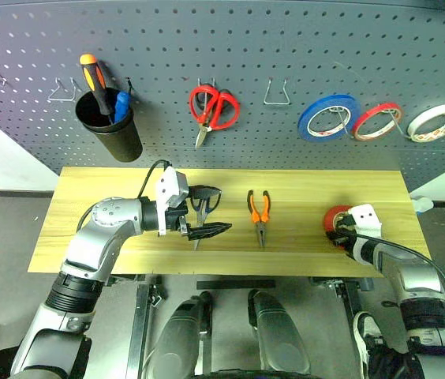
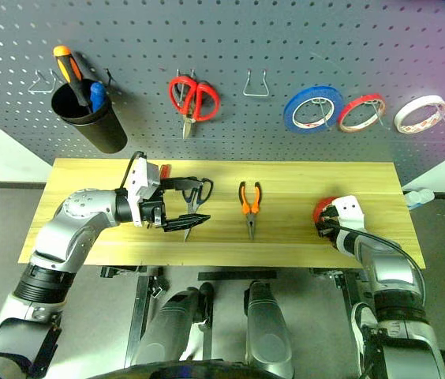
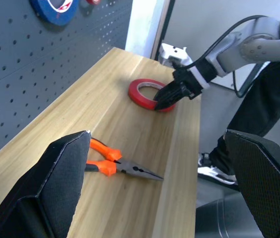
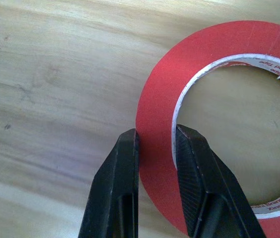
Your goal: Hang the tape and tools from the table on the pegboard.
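Currently the tape point(image 4: 219, 124), an orange-red roll with a pale core, lies flat on the table point(image 1: 309, 185) near its right end, about midway between the front and back edges. I judge it light and stiff: a thin hard ring that will not deform, but its smooth wound face could slip if pinched at a slant. The sensible hold is across the ring wall, one finger outside and one in the hole, and my right gripper point(image 4: 156, 134) has exactly that: its two black fingers are pressed onto the red band, outer finger on the rim, inner finger at the core edge. The roll looks to rest on the wood, not yet lifted. My left gripper point(image 1: 207, 212) hangs spread wide and holds nothing, poised over the dark-handled scissors point(image 1: 200, 215); the pliers point(image 1: 259, 212) lie between the two hands. On the pegboard point(image 1: 286, 47) a bare wire hook point(image 1: 276, 92) stands free.
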Action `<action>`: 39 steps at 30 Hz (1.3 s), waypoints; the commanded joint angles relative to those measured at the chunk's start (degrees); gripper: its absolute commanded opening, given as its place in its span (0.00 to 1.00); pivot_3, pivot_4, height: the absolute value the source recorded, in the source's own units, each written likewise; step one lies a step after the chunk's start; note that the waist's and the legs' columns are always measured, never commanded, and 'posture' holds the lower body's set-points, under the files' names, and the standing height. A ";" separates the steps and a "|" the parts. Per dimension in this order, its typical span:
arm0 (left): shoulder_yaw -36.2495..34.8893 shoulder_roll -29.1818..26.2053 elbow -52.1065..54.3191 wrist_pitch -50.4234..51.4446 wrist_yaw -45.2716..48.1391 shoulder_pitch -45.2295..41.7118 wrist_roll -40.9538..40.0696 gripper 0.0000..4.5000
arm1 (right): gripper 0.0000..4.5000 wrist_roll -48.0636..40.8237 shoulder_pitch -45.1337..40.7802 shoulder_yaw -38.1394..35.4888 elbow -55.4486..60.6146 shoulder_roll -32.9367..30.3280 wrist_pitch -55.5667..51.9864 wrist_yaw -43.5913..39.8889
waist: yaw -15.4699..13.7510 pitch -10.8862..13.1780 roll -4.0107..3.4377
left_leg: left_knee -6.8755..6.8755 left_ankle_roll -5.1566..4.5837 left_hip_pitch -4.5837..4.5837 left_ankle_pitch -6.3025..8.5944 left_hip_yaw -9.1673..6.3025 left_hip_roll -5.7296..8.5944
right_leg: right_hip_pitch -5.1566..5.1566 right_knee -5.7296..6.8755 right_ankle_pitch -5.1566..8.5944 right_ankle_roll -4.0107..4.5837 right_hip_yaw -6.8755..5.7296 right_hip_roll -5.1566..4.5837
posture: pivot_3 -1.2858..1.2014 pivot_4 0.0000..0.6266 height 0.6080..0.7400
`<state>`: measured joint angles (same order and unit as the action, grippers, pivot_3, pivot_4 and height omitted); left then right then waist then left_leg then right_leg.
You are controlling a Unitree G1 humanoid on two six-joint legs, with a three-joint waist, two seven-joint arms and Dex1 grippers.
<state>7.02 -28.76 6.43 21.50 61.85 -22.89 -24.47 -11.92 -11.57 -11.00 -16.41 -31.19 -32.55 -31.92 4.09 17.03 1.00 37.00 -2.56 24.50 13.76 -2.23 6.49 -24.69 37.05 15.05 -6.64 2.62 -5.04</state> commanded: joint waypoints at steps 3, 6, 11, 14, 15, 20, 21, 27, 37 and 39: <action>-0.90 0.81 -0.54 -1.81 0.66 -1.14 -0.96 1.00 | 0.15 -7.09 2.25 -6.01 9.35 1.88 -2.07 -0.19 | -0.07 0.00 -0.01 | 0.00 0.01 0.00 -0.03 0.00 0.00 | -0.04 0.05 -0.01 0.01 -0.01 0.00 | 0.46 0.46 0.83; -0.75 1.35 -1.91 -2.50 0.88 -2.05 -0.64 1.00 | 0.15 -9.04 4.03 -7.51 12.10 2.29 -1.45 -0.27 | -0.17 -0.01 -0.01 | 0.00 0.01 0.01 -0.03 0.00 0.00 | -0.03 0.02 -0.01 0.00 -0.04 0.00 | 0.46 0.44 0.83; -0.61 2.13 -3.97 -3.79 1.14 -3.33 -0.24 1.00 | 0.15 -12.16 7.28 -10.72 14.94 3.14 -0.46 0.13 | -0.18 -0.04 -0.02 | 0.02 0.04 0.02 -0.02 0.00 0.03 | 0.00 0.00 -0.04 -0.04 -0.08 -0.02 | 0.45 0.40 0.83; -0.43 2.84 -5.46 -4.52 1.27 -4.65 -0.06 1.00 | 0.15 -14.85 9.54 -13.29 18.12 3.93 -0.28 0.27 | -0.10 -0.08 -0.07 | 0.01 0.06 0.01 -0.04 0.00 0.02 | -0.02 0.02 -0.04 -0.04 -0.09 0.00 | 0.45 0.38 0.83; -0.35 3.15 -6.08 -4.80 1.32 -5.16 0.00 1.00 | 0.15 -16.24 10.03 -14.57 19.49 4.36 -0.16 0.39 | -0.09 -0.09 -0.07 | 0.03 0.09 0.02 -0.05 0.00 0.04 | -0.02 0.04 -0.04 -0.05 -0.09 0.00 | 0.44 0.37 0.83; -0.29 4.68 -8.68 -5.73 1.83 -7.51 -0.06 1.00 | 0.15 -20.61 11.18 -17.62 24.41 5.75 0.37 1.01 | 0.14 -0.38 -0.19 | 0.08 0.16 0.00 -0.07 0.01 0.03 | -0.01 0.07 -0.12 -0.08 -0.09 0.03 | 0.43 0.33 0.83; -0.26 5.04 -9.09 -5.84 1.91 -7.89 -0.09 1.00 | 0.15 -21.00 11.06 -17.91 24.81 5.84 0.81 1.17 | 0.12 -0.46 -0.19 | 0.08 0.16 0.00 -0.08 0.01 0.03 | -0.01 0.08 -0.12 -0.08 -0.09 0.04 | 0.43 0.32 0.83; -0.70 5.80 -10.10 -5.80 2.41 -8.89 -0.51 1.00 | 0.15 -24.06 9.25 -20.32 26.19 6.06 3.29 2.76 | 0.08 -1.05 -0.25 | 0.11 0.14 0.00 -0.20 0.04 0.04 | -0.01 0.09 -0.13 -0.09 -0.11 0.04 | 0.43 0.29 0.83; -0.64 7.10 -12.34 -7.36 2.54 -10.29 0.05 1.00 | 0.15 -25.54 7.24 -21.67 28.08 4.40 6.66 3.63 | 0.16 -2.48 -0.55 | 0.18 0.14 -0.01 -0.23 0.10 0.03 | -0.01 0.16 -0.15 -0.09 -0.12 0.06 | 0.42 0.25 0.83; -0.57 7.35 -12.90 -7.74 2.63 -10.63 0.18 1.00 | 0.15 -25.40 7.43 -21.68 28.55 4.13 7.03 3.88 | 0.17 -2.86 -0.55 | 0.19 0.12 -0.02 -0.23 0.10 0.03 | 0.00 0.18 -0.15 -0.10 -0.12 0.06 | 0.42 0.24 0.83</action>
<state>7.15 -21.71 -6.81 15.19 64.06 -32.21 -24.25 -36.39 -4.27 -30.96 9.13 -26.04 -27.07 -28.33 4.25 14.17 0.46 37.19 -2.44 24.48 13.53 -2.13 6.51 -24.69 37.23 14.90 -6.74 2.50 -4.97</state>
